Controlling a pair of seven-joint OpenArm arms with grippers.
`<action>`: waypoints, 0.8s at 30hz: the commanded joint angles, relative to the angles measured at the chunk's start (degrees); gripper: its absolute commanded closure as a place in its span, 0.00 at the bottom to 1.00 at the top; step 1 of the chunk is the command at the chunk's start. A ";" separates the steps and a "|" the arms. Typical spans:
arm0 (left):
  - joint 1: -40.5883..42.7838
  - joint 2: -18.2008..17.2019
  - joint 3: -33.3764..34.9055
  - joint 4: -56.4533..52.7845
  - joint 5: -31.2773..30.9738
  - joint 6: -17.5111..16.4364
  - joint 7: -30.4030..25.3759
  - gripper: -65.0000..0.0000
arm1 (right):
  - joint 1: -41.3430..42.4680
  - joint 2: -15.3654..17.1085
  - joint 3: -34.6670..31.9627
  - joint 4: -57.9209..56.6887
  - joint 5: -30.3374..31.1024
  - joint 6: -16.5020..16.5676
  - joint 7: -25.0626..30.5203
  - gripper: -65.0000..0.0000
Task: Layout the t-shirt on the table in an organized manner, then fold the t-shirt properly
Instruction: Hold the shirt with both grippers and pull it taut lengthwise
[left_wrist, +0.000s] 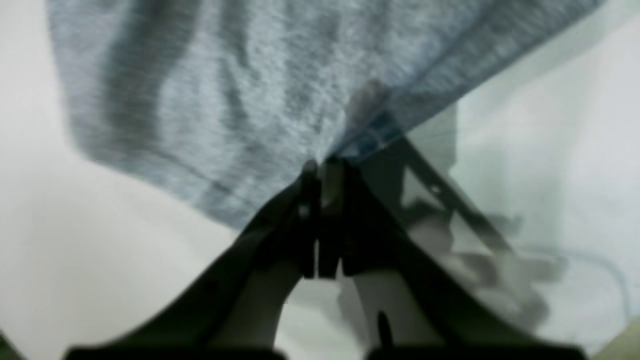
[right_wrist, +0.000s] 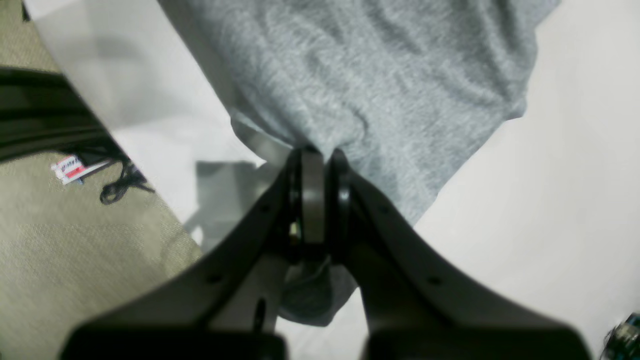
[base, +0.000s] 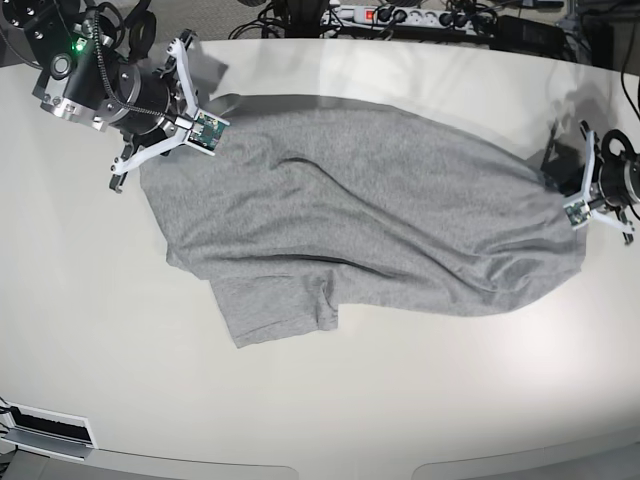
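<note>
- T-shirt (base: 370, 215): soft heather-grey knit cloth, matt, finely flecked, rumpled into shallow folds.
- Table (base: 320, 400) under the t-shirt: smooth, glossy off-white, mirroring shapes faintly beside the cloth.
- Left tool (left_wrist: 325, 167) at the t-shirt's edge: dark, matt, plastic-looking.
- Right tool (right_wrist: 317, 155) at the t-shirt's opposite edge: same dark, smooth, dull finish.
- Floor (right_wrist: 75, 260) beyond the table: olive, rough-textured carpet.

No legible text is appearing in any view. The t-shirt (base: 370, 215) is showing only plain grey fabric, with no lettering visible. A small red-and-white label (right_wrist: 70, 167) is lying on the floor, its print too blurred to read.
</note>
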 joint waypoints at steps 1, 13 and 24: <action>-1.09 -2.51 -0.70 2.86 -2.01 0.07 1.27 1.00 | 0.22 0.70 0.33 1.03 0.31 -0.13 0.72 1.00; -1.11 -12.17 -0.70 18.12 -7.82 0.07 8.83 1.00 | 0.17 5.53 0.33 1.03 -2.47 1.31 -1.05 1.00; -1.11 -12.48 -0.70 17.22 -7.82 0.07 8.44 1.00 | 0.17 7.15 0.33 -0.76 1.86 -0.87 7.17 0.77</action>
